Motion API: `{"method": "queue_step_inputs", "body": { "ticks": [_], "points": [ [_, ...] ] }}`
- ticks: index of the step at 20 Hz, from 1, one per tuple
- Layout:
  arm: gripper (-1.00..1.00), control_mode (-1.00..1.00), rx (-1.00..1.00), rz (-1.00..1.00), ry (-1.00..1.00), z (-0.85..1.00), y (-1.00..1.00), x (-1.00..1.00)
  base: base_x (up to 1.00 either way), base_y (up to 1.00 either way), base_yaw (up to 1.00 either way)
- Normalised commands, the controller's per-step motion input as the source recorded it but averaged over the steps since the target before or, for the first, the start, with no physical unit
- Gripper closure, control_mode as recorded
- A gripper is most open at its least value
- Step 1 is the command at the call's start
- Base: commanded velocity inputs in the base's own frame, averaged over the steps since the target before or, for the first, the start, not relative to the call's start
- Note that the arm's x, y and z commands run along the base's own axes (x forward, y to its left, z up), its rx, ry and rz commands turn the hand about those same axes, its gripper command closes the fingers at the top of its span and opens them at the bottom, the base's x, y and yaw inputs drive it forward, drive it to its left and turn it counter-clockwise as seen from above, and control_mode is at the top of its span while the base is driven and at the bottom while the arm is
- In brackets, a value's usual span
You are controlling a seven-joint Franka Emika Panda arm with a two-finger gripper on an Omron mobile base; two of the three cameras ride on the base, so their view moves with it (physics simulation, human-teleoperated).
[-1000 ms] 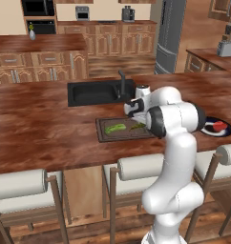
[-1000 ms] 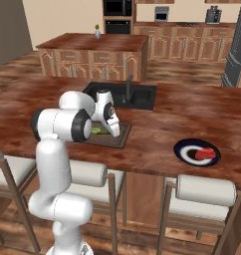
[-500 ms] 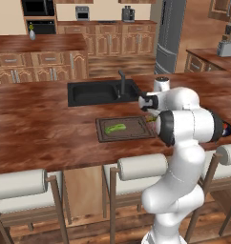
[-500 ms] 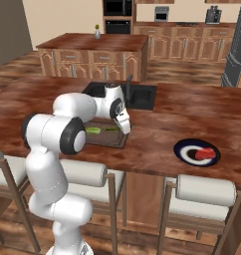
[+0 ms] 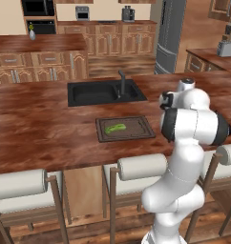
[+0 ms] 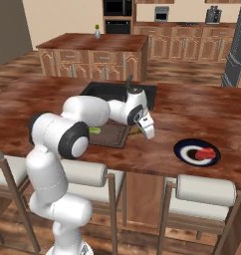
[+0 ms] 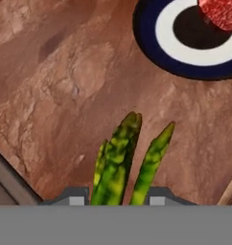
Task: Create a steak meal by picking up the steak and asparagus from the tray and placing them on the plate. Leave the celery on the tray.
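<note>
My gripper [image 6: 146, 130] hangs over the counter between the tray [image 6: 112, 137] and the plate [image 6: 178, 152], shut on the asparagus [image 6: 136, 132]. In the hand view the dark green asparagus [image 7: 119, 155] sticks out from between the fingertips [image 7: 75, 196] and points toward the plate's rim [image 7: 147, 50]. The red steak [image 6: 204, 153] lies on the plate, seen also at the top right of the hand view as the steak [image 7: 221, 11]. The pale celery [image 5: 115, 127] lies on the tray [image 5: 136, 125].
A black sink [image 5: 104, 92] with a faucet [image 5: 121, 82] sits just behind the tray. Cushioned stools [image 6: 204, 195] line the counter's near edge. Bare wooden counter [image 7: 65, 81] lies under the hand, left of the plate.
The arm has swung from over the tray to the right, toward the plate, carrying the asparagus. The celery stays on the tray and the steak on the plate.
</note>
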Motion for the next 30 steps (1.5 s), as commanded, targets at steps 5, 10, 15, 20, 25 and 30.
{"method": "queue_step_inputs", "body": {
  "ticks": [5,10,15,20,25,30],
  "points": [
    [1.0,-1.0,0.0,0.0,0.01,0.0,-1.0,0.0,0.0,0.0,0.0],
    [1.0,-1.0,0.0,0.0,0.04,0.0,-1.0,0.02,0.0,0.0,0.0],
    [1.0,-1.0,0.01,0.0,0.03,0.0,-0.96,0.05,0.0,0.0,0.0],
    [1.0,-1.0,0.02,0.0,0.02,-0.03,-0.66,0.12,0.0,0.0,0.0],
    [1.0,-1.0,0.0,0.0,0.0,-0.34,-0.21,0.19,0.0,0.0,0.0],
    [1.0,-1.0,0.0,0.0,0.0,-0.4,-0.01,0.31,0.0,0.0,0.0]
  ]
}}
